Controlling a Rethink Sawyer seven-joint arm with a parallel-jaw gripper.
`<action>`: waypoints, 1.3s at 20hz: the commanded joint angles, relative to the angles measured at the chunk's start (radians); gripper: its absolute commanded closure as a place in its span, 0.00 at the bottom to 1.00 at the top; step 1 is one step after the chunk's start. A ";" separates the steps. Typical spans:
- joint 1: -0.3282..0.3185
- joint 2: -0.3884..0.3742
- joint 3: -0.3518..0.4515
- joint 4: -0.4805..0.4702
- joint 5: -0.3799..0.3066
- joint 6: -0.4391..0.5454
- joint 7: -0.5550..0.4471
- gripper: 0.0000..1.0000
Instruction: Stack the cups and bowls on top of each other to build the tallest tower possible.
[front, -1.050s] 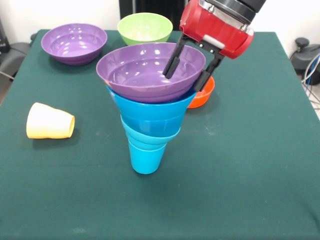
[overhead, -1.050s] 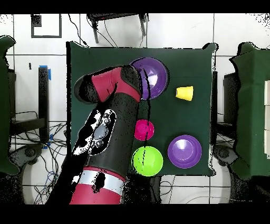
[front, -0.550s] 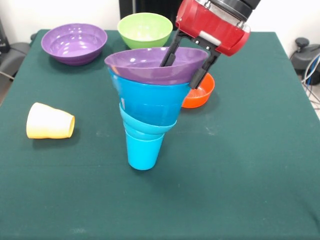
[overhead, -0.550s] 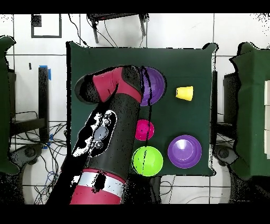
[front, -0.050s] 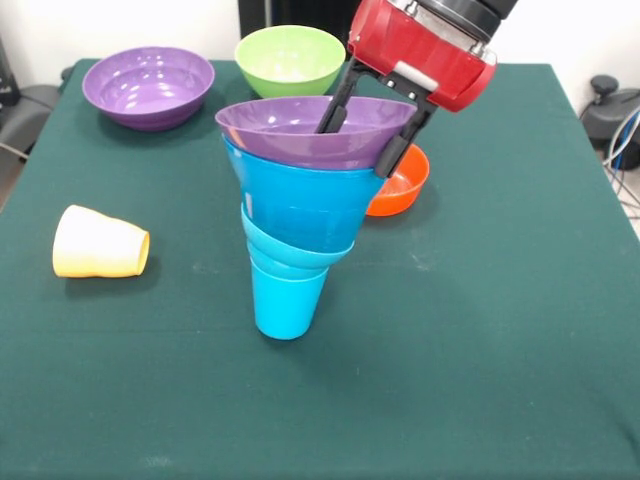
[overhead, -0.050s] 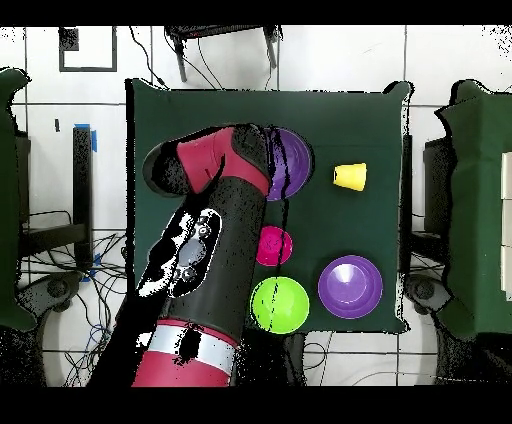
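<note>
The tower stands mid-table: a sky-blue cup (front, -0.050s: 287, 305) with blue bowls (front, -0.050s: 300, 205) nested in its mouth and a purple bowl (front, -0.050s: 290, 130) seated on top, nearly level. My gripper (front, -0.050s: 362, 132) straddles that purple bowl's right rim, one finger inside and one outside, wide open. In the overhead view the arm (overhead, -0.050s: 215, 230) hides the gripper and only part of the top purple bowl (overhead, -0.050s: 293, 160) shows. A pale yellow cup (front, -0.050s: 98, 243) lies on its side at the left, also seen as the yellow cup (overhead, -0.050s: 349, 176) from above.
A second purple bowl (front, -0.050s: 148, 85) and a lime green bowl (front, -0.050s: 290, 55) sit along the far edge of the green table (front, -0.050s: 480, 300). An orange bowl (front, -0.050s: 405, 185) rests just behind the tower's right side, below the gripper.
The purple bowl was tilted on the tower and now sits level on the top blue bowl. The gripper rose a little and shifted slightly left.
</note>
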 joint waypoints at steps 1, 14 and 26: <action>-0.004 0.056 0.080 -0.035 -0.068 0.005 -0.035 0.00; -0.041 0.052 0.097 -0.033 -0.085 -0.032 -0.078 0.00; -0.112 0.042 0.145 -0.040 -0.108 -0.055 -0.162 0.00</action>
